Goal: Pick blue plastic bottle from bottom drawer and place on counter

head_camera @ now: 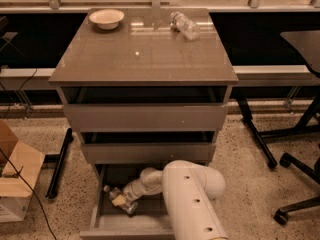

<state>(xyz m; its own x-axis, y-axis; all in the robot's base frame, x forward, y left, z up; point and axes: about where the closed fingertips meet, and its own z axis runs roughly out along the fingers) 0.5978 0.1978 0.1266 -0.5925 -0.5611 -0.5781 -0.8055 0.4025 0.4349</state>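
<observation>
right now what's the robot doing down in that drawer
The robot's arm reaches down into the open bottom drawer. Its hand is right at the blue plastic bottle, which lies on the drawer floor and is not yet lifted out. Up on the counter sit a white bowl and a clear bottle lying on its side.
</observation>
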